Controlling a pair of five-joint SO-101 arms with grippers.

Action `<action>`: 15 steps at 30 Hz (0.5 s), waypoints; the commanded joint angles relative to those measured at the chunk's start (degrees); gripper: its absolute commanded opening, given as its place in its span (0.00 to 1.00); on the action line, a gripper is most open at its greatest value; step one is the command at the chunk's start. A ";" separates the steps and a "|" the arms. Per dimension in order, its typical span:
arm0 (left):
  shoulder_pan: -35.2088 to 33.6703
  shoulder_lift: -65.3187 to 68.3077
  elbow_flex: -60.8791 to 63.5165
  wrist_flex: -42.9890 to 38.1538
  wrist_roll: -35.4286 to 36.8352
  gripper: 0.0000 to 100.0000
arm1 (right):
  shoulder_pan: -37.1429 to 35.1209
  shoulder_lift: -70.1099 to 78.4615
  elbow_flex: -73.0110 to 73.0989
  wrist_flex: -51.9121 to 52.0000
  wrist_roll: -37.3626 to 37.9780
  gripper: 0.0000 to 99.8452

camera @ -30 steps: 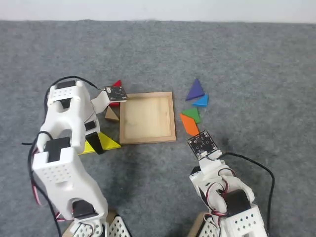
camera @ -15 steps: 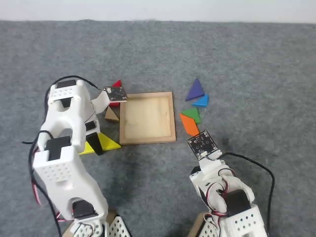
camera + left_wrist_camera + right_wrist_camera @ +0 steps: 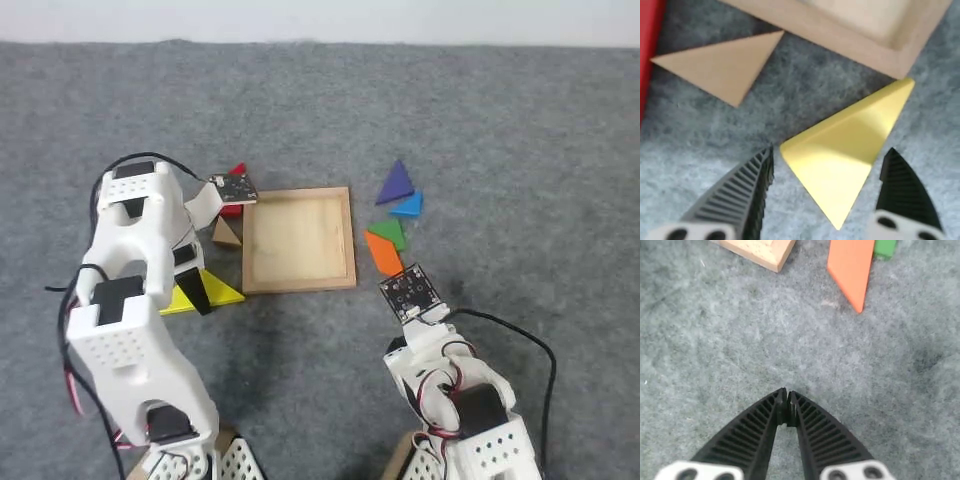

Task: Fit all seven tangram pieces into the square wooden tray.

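The left arm (image 3: 130, 300) was built of white moulded plastic shells with blocky black servo motors set between them. A panel low on it carried a grid of small holes. A thin black cable looped over its upper segment, and red wires ran down its outer side.

The right arm (image 3: 460, 405) had the same white shells and black motors, with a black cable arching out from it.

A small square black circuit board (image 3: 233, 186) dotted with tiny components sat at the left wrist, and a matching board (image 3: 411, 292) at the right.

The left gripper (image 3: 830, 152) had black fingers (image 3: 747, 190), ribbed on their inner faces, seated in white mounts with dark screw holes. The right gripper (image 3: 788, 396) had the same ribbed black fingers and white mounts.
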 commanded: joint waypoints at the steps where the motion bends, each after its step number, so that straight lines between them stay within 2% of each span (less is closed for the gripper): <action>1: -0.70 3.43 1.63 2.90 0.62 0.30 | -0.66 -1.01 0.97 0.48 -0.53 0.01; 7: -0.70 3.43 1.63 1.76 0.79 0.16 | -0.66 -1.01 0.97 0.48 -0.53 0.01; 15: -0.18 3.43 1.71 2.11 0.53 0.14 | -0.66 -1.01 0.97 0.48 -0.53 0.01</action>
